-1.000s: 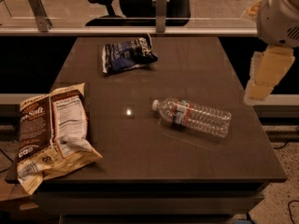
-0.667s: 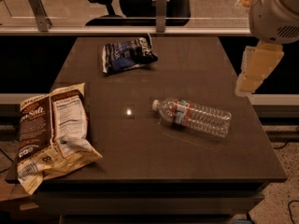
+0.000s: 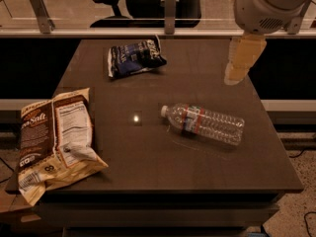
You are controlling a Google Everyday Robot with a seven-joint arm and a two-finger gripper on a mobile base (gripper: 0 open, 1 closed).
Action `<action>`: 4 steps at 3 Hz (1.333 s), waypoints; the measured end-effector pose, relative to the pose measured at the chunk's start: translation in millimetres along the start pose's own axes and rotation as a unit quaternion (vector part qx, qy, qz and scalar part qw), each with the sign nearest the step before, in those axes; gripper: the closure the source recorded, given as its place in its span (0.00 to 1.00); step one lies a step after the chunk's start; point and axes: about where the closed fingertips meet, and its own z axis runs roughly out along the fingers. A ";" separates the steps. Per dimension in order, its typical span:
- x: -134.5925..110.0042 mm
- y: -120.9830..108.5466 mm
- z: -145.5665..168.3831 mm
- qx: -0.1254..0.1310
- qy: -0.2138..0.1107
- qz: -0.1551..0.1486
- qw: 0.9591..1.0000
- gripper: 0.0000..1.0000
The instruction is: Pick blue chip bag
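The blue chip bag is small, crinkled and dark navy with white lettering. It lies flat at the far left-centre of the dark table. My gripper hangs from the white arm at the upper right, above the table's far right part. It is well to the right of the bag and apart from it. It holds nothing that I can see.
A clear plastic water bottle lies on its side right of centre, between me and the table's front. A large brown-and-cream chip bag overhangs the front left corner. A railing and an office chair stand behind the table.
The arm and gripper have moved left and toward the far side, from beyond the table's right edge to over its far right part. The bags and bottle have not moved.
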 end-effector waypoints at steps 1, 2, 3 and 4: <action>-18.4 -11.1 25.3 -0.018 -0.016 -0.024 0.999 0.00; -15.7 -13.5 21.8 -0.014 -0.014 -0.021 1.000 0.00; -22.3 -18.8 42.3 -0.027 -0.008 -0.040 0.999 0.00; -31.2 -20.2 73.1 -0.047 -0.009 -0.058 0.997 0.00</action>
